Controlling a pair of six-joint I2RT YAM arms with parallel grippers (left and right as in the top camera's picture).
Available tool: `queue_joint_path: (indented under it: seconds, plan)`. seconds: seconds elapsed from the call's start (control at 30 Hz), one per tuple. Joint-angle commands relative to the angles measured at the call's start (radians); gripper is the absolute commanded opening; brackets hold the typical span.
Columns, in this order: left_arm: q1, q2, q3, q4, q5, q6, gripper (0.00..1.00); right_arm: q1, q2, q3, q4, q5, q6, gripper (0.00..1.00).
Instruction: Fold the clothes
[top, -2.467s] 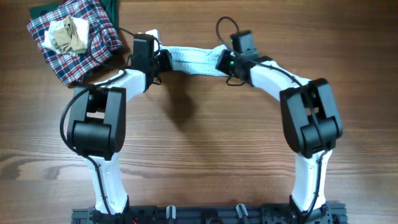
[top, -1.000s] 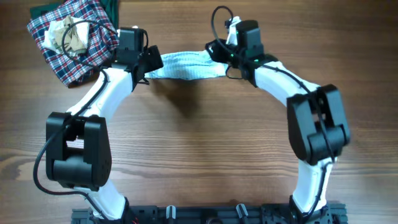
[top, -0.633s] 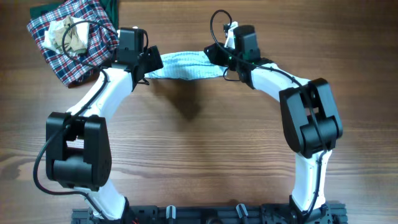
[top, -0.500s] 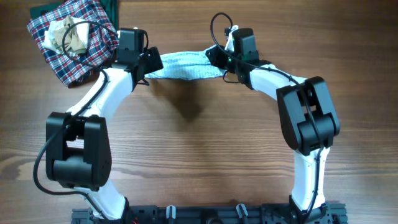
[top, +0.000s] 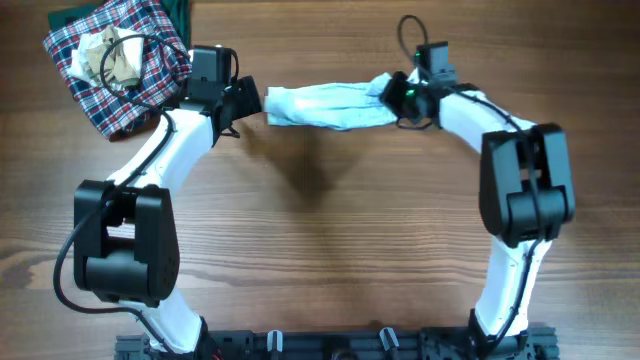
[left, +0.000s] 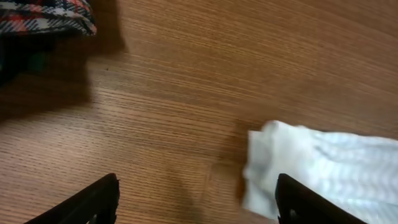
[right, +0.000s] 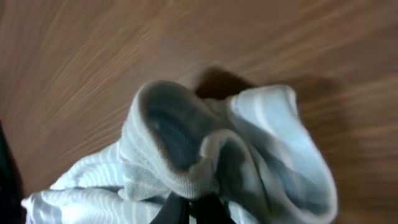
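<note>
We found the pants (top: 325, 105) drawn away from the left gripper (top: 247, 100) — a second earlier their near end had sat right at its jaws, the garment stretched as a band between the two arms. Now that end lay on the table (top: 320, 230) just ahead of the left jaws and toward one finger's side, not between them. In the left wrist view, bare wood showed in the gap. Those jaws stood wide and held nothing, wider than they had been a couple of seconds before. Whether the one finger brushed the fabric we could not tell.

The right gripper (top: 395, 92) was the one moving. Its jaws were clamped on the far end of the pants, and the arm had swung outward, dragging the whole garment with it. In the right wrist view the fabric bunched up directly in front of the closed jaws, with an opening of the garment gaping toward the camera. We could not tell whether it was the waist or a leg hem.

We judged this a repositioning drag rather than a fold — the pants lay as a rumpled strip trailing from the right jaws toward the left ones, neither flat nor doubled over. The fold itself seemed not yet begun. The plaid cloth (top: 120, 65) sat well behind the left jaws, clear of all this.
</note>
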Motion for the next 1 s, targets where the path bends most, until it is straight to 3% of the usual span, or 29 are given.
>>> queue_joint_path:
  seconds: [0.0,0.3,0.5,0.57,0.63,0.7,0.73,0.97]
  plan:
    - [0.005,-0.015,-0.006,0.000,-0.017,-0.009,0.81,-0.034,0.006,-0.033,-0.094,0.105,0.011,0.05]
    - [0.005,-0.015,-0.006,0.000,0.085,-0.061,0.85,-0.032,-0.081,-0.033,-0.306,0.177,0.089,0.04]
    - [0.002,-0.015,-0.006,0.003,0.153,-0.061,0.86,-0.032,-0.149,-0.033,-0.330,0.204,-0.028,0.09]
    - [-0.003,-0.015,-0.006,0.004,0.153,-0.061,0.86,-0.032,-0.195,-0.033,-0.331,0.194,-0.109,0.21]
    - [-0.005,-0.015,-0.006,0.004,0.153,-0.061,0.86,-0.032,-0.259,-0.033,-0.334,0.194,-0.178,0.51]
    - [-0.005,-0.013,-0.006,0.007,0.153,-0.061,0.86,-0.032,-0.309,-0.033,-0.335,0.194,-0.211,0.67]
    - [-0.005,-0.013,-0.006,0.008,0.153,-0.061,0.86,-0.032,-0.350,-0.033,-0.338,0.194,-0.226,0.81]
    - [-0.015,0.006,-0.006,0.031,0.311,-0.061,0.86,-0.032,-0.498,-0.033,-0.433,0.220,-0.259,1.00]
